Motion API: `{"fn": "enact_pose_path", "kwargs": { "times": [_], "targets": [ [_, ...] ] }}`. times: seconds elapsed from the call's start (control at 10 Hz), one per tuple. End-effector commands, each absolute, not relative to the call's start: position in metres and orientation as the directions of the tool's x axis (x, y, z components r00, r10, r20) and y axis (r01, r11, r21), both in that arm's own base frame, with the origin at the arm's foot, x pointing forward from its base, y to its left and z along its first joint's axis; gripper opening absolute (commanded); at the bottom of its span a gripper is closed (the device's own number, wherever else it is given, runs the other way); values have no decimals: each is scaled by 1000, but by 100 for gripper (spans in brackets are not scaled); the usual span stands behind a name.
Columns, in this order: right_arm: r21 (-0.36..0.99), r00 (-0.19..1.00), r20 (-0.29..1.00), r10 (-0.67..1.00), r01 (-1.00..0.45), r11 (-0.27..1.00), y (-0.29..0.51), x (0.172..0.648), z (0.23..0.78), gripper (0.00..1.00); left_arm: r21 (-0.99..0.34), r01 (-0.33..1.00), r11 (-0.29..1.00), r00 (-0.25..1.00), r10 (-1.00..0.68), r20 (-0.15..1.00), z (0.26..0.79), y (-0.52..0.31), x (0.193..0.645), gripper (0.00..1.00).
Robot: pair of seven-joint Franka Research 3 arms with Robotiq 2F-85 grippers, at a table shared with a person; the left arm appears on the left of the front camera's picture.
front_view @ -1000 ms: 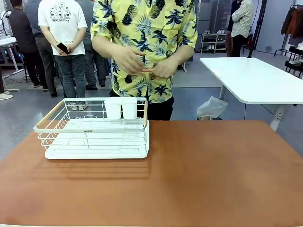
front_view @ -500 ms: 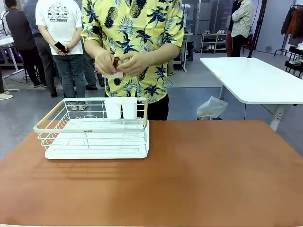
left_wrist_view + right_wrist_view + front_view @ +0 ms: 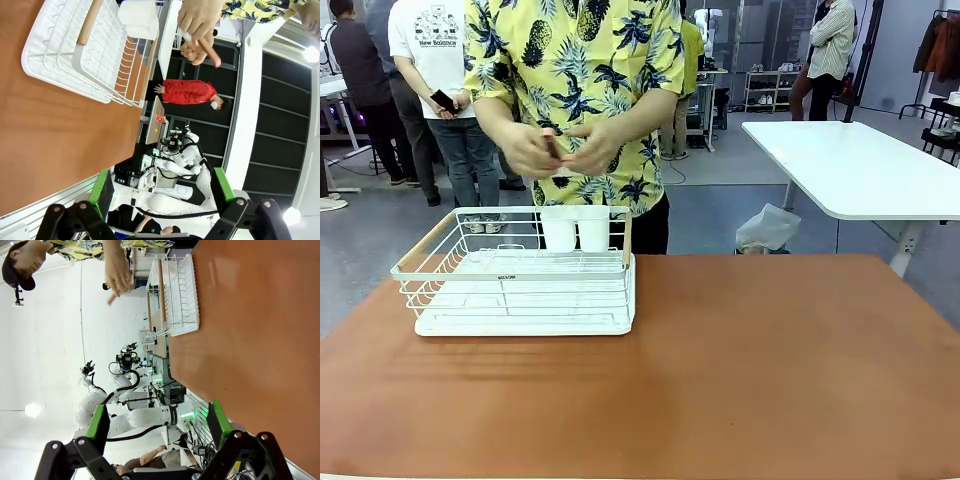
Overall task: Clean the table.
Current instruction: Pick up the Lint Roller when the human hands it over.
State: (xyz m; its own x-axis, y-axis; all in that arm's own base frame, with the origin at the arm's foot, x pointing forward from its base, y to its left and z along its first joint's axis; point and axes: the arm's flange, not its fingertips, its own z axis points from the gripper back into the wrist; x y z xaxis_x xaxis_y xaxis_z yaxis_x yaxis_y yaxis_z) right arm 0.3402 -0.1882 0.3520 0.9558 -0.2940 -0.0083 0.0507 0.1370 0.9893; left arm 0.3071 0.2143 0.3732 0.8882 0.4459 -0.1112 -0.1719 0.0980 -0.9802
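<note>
While the left gripper (image 3: 162,189) holds its black fingers with green pads (image 3: 102,192) spread wide, the large rectangular table with a matte reddish-brown top (image 3: 50,130) lies ahead of it and off to the side of one finger. Farther ahead on that top stands a white wire dish rack with pale wooden handles (image 3: 75,50), well apart from the fingertips. A white plastic cup (image 3: 138,17) sits at the rack's far end.

The right gripper (image 3: 156,422) is likewise opened wide. From its fingertips the table (image 3: 250,330) stretches ahead and to one side, and the rack (image 3: 180,295) stands near the far end of it, well apart from this gripper too.

From the front, the rack (image 3: 515,280) sits on the table (image 3: 770,370) towards the left arm's side, with two white cups (image 3: 576,228) side by side at its far edge. Beyond the rack, farthest from both grippers, stands a person in a yellow short-sleeved shirt printed with pineapples and dark leaves (image 3: 575,60). The person's hands (image 3: 595,145) are together at waist height above the cups, pinching a small dark reddish thing (image 3: 552,145); I cannot tell what it is. A smaller white-topped table with metal legs (image 3: 850,165) stands farther back on the right arm's side.
</note>
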Motion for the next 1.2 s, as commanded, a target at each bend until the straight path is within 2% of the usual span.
{"fn": "enact_pose_path", "kwargs": {
  "times": [0.0,1.1],
  "targets": [
    [989,955,-7,-295,49,137,-188,339,354,100,-981,-170,97,885,452,-109,374,216,306,100],
    [989,955,-7,-295,49,137,-188,339,354,100,-981,-170,97,885,452,-109,374,216,306,100]
  ]
}}
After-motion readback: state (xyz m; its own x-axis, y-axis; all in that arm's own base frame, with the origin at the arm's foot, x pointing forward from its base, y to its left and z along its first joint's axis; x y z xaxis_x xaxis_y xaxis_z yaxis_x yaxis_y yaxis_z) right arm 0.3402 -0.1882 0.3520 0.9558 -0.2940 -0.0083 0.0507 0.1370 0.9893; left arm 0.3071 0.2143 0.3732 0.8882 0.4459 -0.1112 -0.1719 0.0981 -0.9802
